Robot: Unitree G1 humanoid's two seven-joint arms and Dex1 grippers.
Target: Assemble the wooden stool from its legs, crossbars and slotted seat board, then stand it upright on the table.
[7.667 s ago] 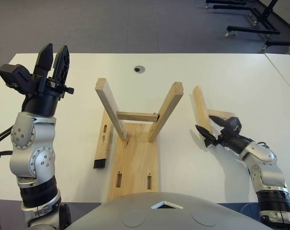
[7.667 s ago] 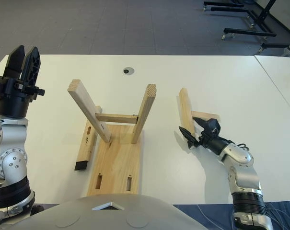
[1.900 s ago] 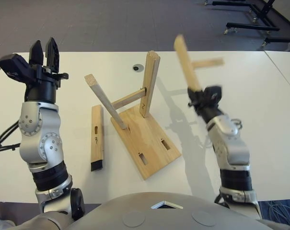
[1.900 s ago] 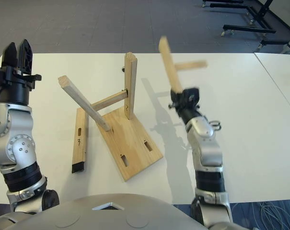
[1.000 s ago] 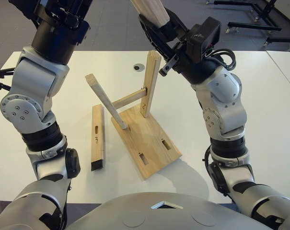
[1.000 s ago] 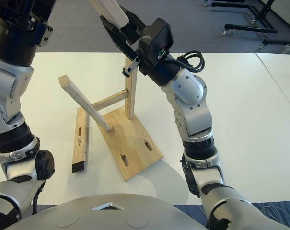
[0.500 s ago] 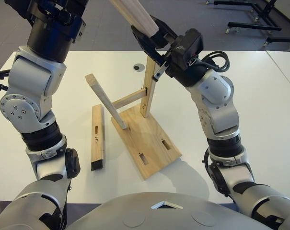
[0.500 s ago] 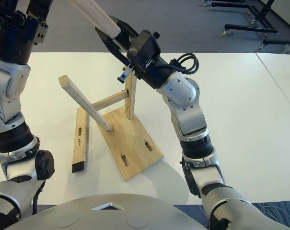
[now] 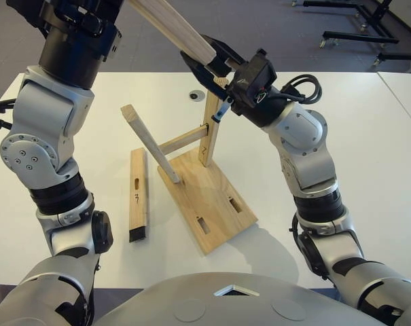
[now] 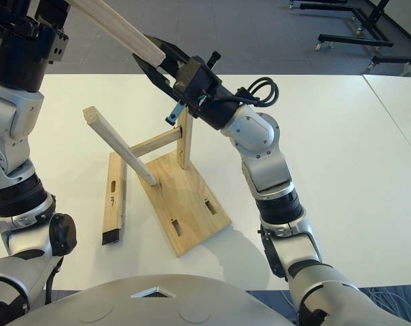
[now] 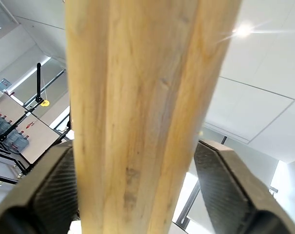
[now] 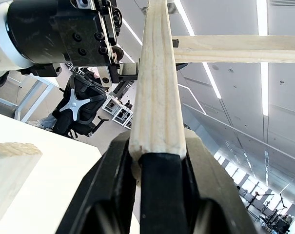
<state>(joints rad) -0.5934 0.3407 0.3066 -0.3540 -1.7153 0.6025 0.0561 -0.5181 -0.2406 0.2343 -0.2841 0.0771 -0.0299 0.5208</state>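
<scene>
- Right gripper (image 9: 201,54) clenched on held leg (image 9: 170,28), black-capped end, high above surface (image 9: 368,136).
- Left gripper (image 11: 135,146) grasping its other end.
- Seat board (image 9: 215,204) flat, fitted legs (image 9: 212,119) pointing up.

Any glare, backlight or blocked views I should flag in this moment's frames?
Left wrist view: the wooden leg blocks the middle, and a ceiling lamp flares beside it. Right wrist view: bright ceiling light strips backlight the leg. Left eye view: the table is evenly lit, with no glare on the seat board.
</scene>
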